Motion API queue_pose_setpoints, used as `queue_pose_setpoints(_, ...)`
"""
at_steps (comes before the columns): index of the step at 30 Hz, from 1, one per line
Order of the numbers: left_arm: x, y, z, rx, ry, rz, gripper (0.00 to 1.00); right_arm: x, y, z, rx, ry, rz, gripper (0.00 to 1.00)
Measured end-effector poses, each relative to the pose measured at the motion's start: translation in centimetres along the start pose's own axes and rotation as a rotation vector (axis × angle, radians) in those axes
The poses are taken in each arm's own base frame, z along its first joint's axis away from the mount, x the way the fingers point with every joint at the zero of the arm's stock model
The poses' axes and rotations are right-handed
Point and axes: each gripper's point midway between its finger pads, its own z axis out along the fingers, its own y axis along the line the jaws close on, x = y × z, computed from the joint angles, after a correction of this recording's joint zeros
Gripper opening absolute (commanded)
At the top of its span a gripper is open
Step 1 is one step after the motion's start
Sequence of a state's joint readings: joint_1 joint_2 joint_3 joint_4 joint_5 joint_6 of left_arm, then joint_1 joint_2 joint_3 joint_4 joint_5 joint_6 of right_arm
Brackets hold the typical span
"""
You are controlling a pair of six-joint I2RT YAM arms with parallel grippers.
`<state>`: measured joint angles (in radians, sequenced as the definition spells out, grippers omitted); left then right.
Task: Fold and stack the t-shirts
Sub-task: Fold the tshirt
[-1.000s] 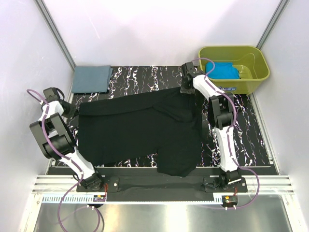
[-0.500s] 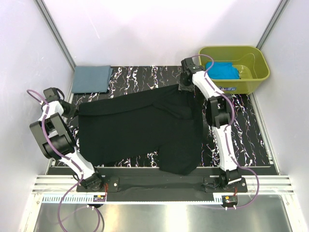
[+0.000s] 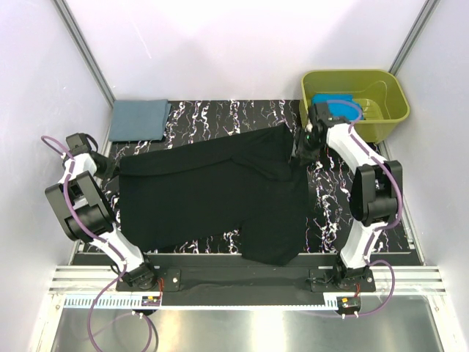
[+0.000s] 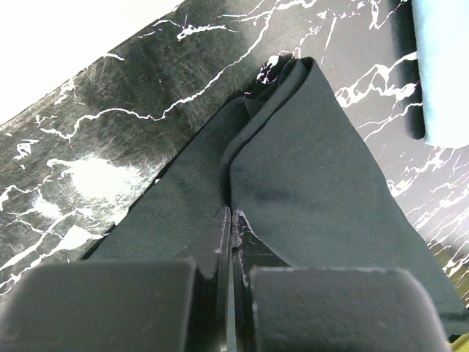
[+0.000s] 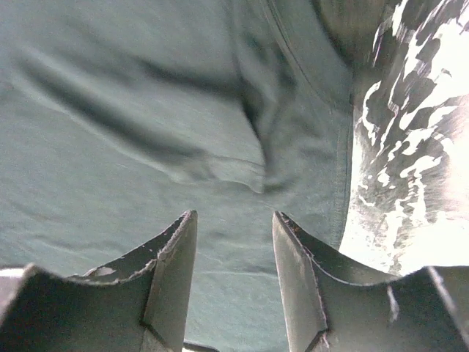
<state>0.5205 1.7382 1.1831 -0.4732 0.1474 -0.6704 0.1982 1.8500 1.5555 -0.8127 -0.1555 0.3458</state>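
At the far right of the bench (image 3: pixel 220 117), the right fingers (image 5: pixel 172 271) have just let go. A second ago they were pinched on the far corner of the black t-shirt (image 3: pixel 220 194). Now they stand apart with nothing between them, hovering just above the cloth, and the arm has swung out toward the olive tub (image 3: pixel 388 121). The released corner lies flat on the bench, but that end of the shirt still looks rumpled. I take it the spreading step is still going on.

The left fingers (image 4: pixel 293 304) are together, clamped on a fold of the shirt's left edge and pinning it near the bench's left side. The shirt lies spread across the middle of the bench, its near hem touching the front edge.

The slate-blue t-shirt (image 3: pixel 139 119) sits folded in the far left corner, well apart from the black one. The turquoise t-shirt (image 3: pixel 337 106) is bunched in the tub.

The bench top is black with white veins, glossy enough to throw glare. White panel walls (image 3: pixel 242 44) close it in, with metal posts (image 3: pixel 84 51) at the far corners and a metal rail (image 3: pixel 242 279) along the near edge.
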Motion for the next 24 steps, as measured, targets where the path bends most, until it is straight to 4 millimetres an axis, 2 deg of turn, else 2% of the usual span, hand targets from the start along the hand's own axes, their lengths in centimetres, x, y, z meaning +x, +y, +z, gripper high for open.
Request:
queue_pose_setpoints(5, 0.0, 0.0, 0.0, 0.0, 0.001, 0.009, 0.0, 3.4, -1.9, 3.6, 0.006, 0.123, 0.038, 0.49)
queue_pose_setpoints(10, 0.0, 0.1, 0.0, -0.001, 0.001, 0.013, 0.0, 4.2, -2.2, 5.4, -0.007, 0.154, 0.045, 0.42)
queue_pose_setpoints(18, 0.2, 0.2, 0.1, -0.003, 0.004, 0.015, 0.0, 3.9, -1.9, 6.2, -0.04, 0.136, 0.045, 0.38)
queue_pose_setpoints(24, 0.3, 0.3, 0.1, -0.006, 0.008, 0.014, 0.0, 4.5, -2.2, 6.6, -0.036, 0.15, 0.049, 0.36)
